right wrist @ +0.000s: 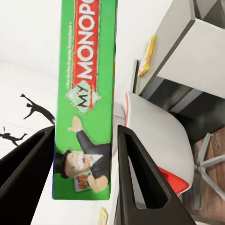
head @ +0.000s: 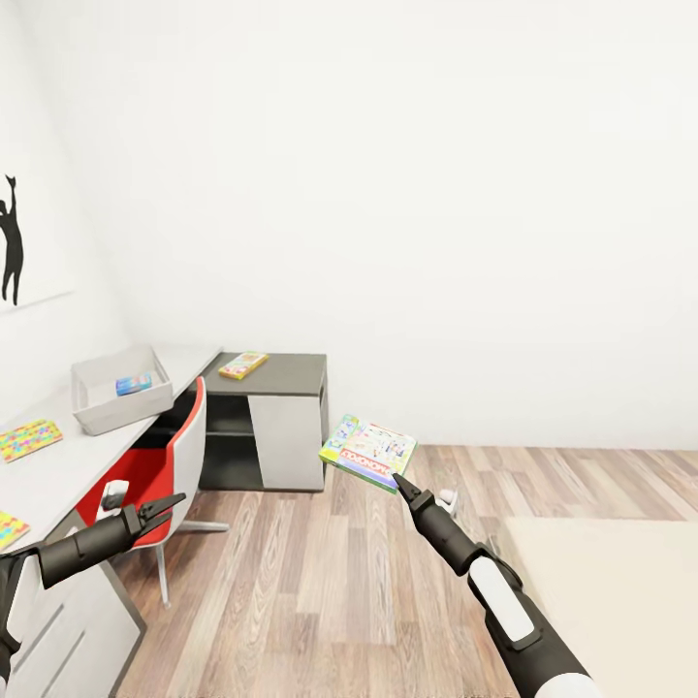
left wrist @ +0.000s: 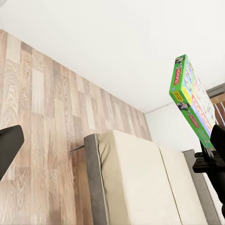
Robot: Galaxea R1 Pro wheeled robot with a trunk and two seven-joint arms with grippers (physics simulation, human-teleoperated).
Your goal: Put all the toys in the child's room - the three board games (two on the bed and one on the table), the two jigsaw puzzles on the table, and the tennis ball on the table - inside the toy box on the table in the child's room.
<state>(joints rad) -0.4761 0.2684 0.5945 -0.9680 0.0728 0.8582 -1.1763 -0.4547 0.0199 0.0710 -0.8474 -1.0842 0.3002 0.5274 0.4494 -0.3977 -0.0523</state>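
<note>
1. Head view: you are carrying a thin, flat, green-edged board game box with a pale lid and a red logo [head: 369,452] in the right gripper [head: 397,480], pinched by one corner so that it is riding out ahead of the arm, well above the wood-plank floor [head: 339,572]. Holding it high should be keeping it clear of the red-and-white swivel chair [head: 160,475] as you approach. The light grey open-topped toy box [head: 121,390] is sitting on the long pale grey-white desk top [head: 68,465] to your left, with a small blue item inside. A yellow-green flat game box [head: 243,364] is lying on the lower dark-grey cabinet top [head: 291,368], and two multicoloured jigsaw squares [head: 29,438] are lying on the desk nearer you. The left gripper [head: 165,505] is hovering empty beside the chair, fingers somewhat apart.

2. Left wrist view: you are looking past the cream-beige mattress with its dark grey frame [left wrist: 136,187]; the board game is hanging edge-on, clamped from below by the black right gripper [left wrist: 208,149].

3. Right wrist view: both black fingers [right wrist: 140,183] are pressing on the game's green edge, so the grip looks secure. Judging by this, the carry to the toy box is under way, with the release not yet done.
</note>
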